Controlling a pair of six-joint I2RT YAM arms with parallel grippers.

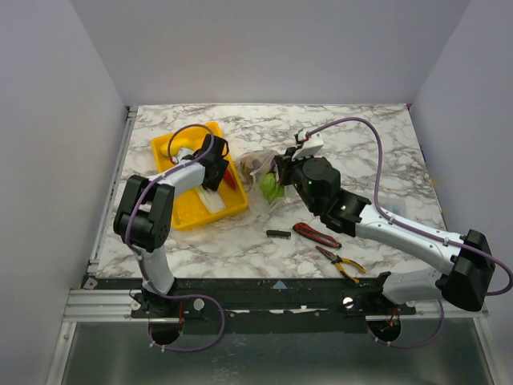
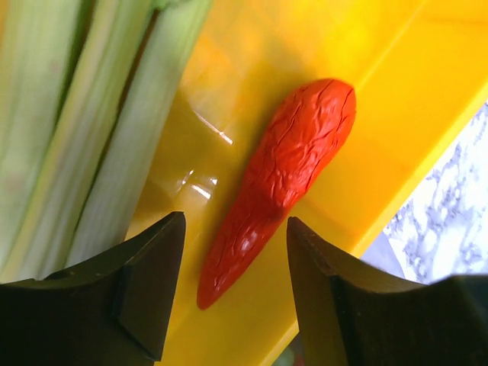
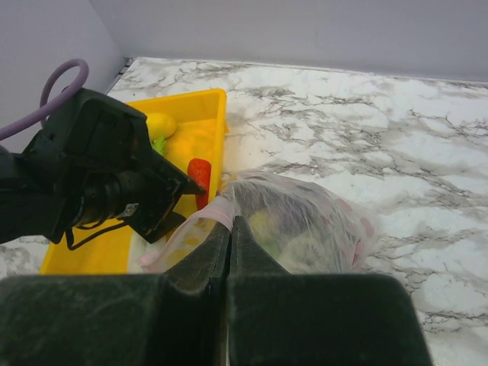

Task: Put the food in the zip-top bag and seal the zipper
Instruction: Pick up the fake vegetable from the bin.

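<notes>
Left gripper (image 2: 236, 221) over the yellow tray (image 2: 427, 69), fingers spread wide on either side of the tapered end of a wrinkled red food piece (image 2: 290, 168) lying on the tray floor; cannot tell if the pads touch it. Green-white leek (image 2: 76, 114) lies just beside it in the tray, and a yellow piece (image 3: 160, 124) sits at the tray's far end. Right gripper (image 3: 230, 229) has its fingers pinched together on the mouth edge of the zip-top bag (image 3: 305, 221), with the pink zipper (image 3: 217, 210) running off to the left of the pinch. The bag lies on the table (image 1: 377, 152) just right of the tray, bulging, with a green round piece (image 1: 270, 188) and other blurred shapes inside. Small white sticker (image 3: 126, 210) on the left gripper body, print too small to read. Table is white marble pattern with grey veins; plain pale grey walls (image 1: 272, 48) on three sides; metal rail (image 1: 104, 303) along the near edge. Red-handled cutter (image 1: 315, 234) and yellow-handled pliers (image 1: 341, 262) lie near the right arm, apart from the bag.
</notes>
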